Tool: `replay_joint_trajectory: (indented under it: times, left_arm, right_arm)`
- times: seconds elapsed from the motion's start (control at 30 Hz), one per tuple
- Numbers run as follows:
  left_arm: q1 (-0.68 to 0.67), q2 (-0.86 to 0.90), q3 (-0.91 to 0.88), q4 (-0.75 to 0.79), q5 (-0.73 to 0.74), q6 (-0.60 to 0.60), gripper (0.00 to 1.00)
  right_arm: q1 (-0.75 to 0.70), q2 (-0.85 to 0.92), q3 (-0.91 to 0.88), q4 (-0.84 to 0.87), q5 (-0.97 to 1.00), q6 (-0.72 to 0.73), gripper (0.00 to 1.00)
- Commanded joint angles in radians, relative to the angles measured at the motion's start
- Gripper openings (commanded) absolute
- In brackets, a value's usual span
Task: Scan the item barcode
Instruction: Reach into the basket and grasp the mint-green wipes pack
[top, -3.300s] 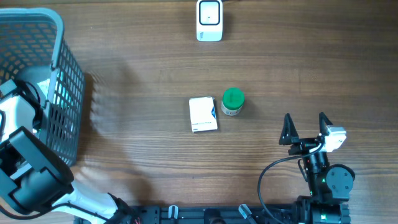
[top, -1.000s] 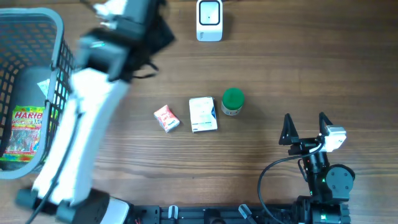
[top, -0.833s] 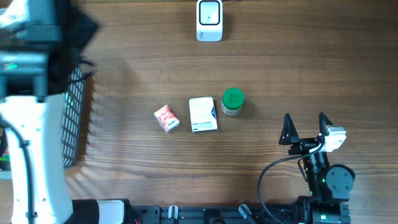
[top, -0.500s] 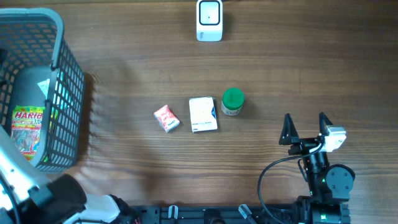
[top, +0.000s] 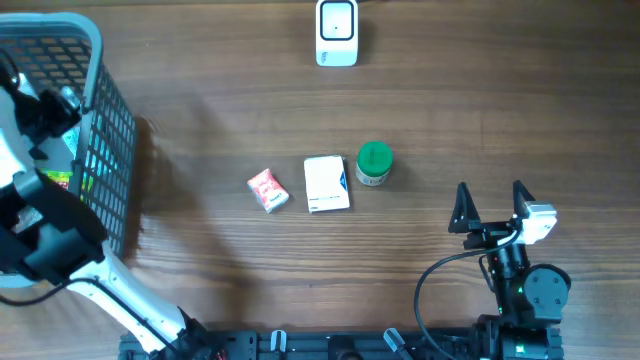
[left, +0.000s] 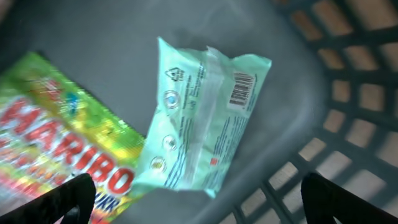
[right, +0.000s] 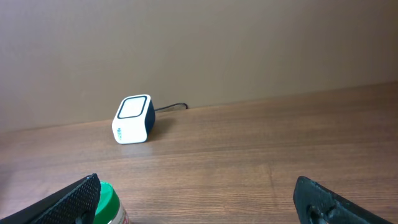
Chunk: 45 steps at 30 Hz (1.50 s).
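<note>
The left claw hangs inside the grey mesh basket at the left end of the table, its two fingers spread wide apart with nothing between them. In the left wrist view, a pale green packet lies flat on the basket floor directly under the claw, between the two fingertips. Its printed barcode faces up, near the packet's upper right corner. A Haribo bag lies beside the packet to the left, and the packet's lower edge overlaps it slightly. The claw is above both and touches neither.

On the open table, three more items sit in a short row near the middle: a small red packet, a white box just to its right, and a green-lidded jar touching or almost touching the box's upper right corner. The white barcode scanner stands at the far edge of the table, well apart from the row and from the basket, with a cable running off behind it.

The right claw rests near the front right of the table, fingers fully apart and empty. Its camera looks across the wood toward the scanner, with the jar's green lid at the lower left of its view.
</note>
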<state>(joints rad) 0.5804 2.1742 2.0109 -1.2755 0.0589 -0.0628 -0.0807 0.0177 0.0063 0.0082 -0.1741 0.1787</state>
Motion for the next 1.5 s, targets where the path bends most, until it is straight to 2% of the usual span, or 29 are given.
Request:
replay_joint_trajectory:
  times: [0.0,0.17,0.4,0.43,0.47,0.5,0.57,0.7,0.73,0.83,0.97,1.1,1.17,1.23,1.37,1.47]
  left_arm:
    - [-0.024,0.065,-0.003,0.004,0.003,0.081,1.00]
    - [-0.029,0.120,-0.025,0.013,-0.027,0.082,1.00]
    - [-0.028,0.123,-0.178,0.110,-0.050,0.085,1.00]
    - [-0.028,0.123,-0.185,0.113,-0.050,0.085,0.97]
    - [-0.028,0.123,-0.187,0.113,-0.050,0.085,0.87]
    - [-0.028,0.122,-0.186,0.114,-0.050,0.085,0.81]
    - [-0.028,0.116,-0.174,0.108,-0.050,0.085,0.53]
    - [-0.028,0.089,-0.127,0.079,-0.053,0.084,0.26]
    - [-0.028,0.074,-0.109,0.070,-0.052,0.080,0.23]
    - [-0.028,0.012,-0.041,0.035,-0.053,0.065,0.22]
    - [-0.028,-0.114,0.060,-0.005,-0.052,-0.026,0.22]
    - [-0.029,-0.303,0.122,-0.012,-0.039,-0.223,0.23]
    - [-0.029,-0.409,0.123,-0.012,0.057,-0.323,0.23]
    - [-0.052,-0.510,0.123,-0.004,0.224,-0.350,0.24]
    - [-0.233,-0.614,0.123,0.003,0.274,-0.340,0.24]
    - [-0.449,-0.613,0.120,0.014,0.273,-0.335,0.25]
  right_arm:
    - [0.005,-0.004,-0.001,0.004,0.017,0.007,1.00]
    - [0.005,-0.004,-0.001,0.004,0.017,0.007,1.00]
    - [0.005,-0.004,-0.001,0.004,0.017,0.007,1.00]
    - [0.005,-0.004,-0.001,0.004,0.017,0.007,1.00]
    - [0.005,-0.004,-0.001,0.004,0.017,0.007,1.00]
    - [0.005,-0.004,-0.001,0.004,0.017,0.007,1.00]
    - [0.005,-0.004,-0.001,0.004,0.017,0.007,1.00]
    - [0.005,-0.004,-0.001,0.004,0.017,0.007,1.00]
    - [0.005,-0.004,-0.001,0.004,0.017,0.007,1.00]
    - [0.005,-0.004,-0.001,0.004,0.017,0.007,1.00]
    - [0.005,-0.004,-0.001,0.004,0.017,0.007,1.00]
    - [0.005,-0.004,-0.001,0.004,0.017,0.007,0.99]
    - [0.005,-0.004,-0.001,0.004,0.017,0.007,1.00]
    - [0.005,-0.004,-0.001,0.004,0.017,0.007,1.00]
    - [0.005,-0.004,-0.001,0.004,0.017,0.007,1.00]
    - [0.005,-0.004,-0.001,0.004,0.017,0.007,1.00]
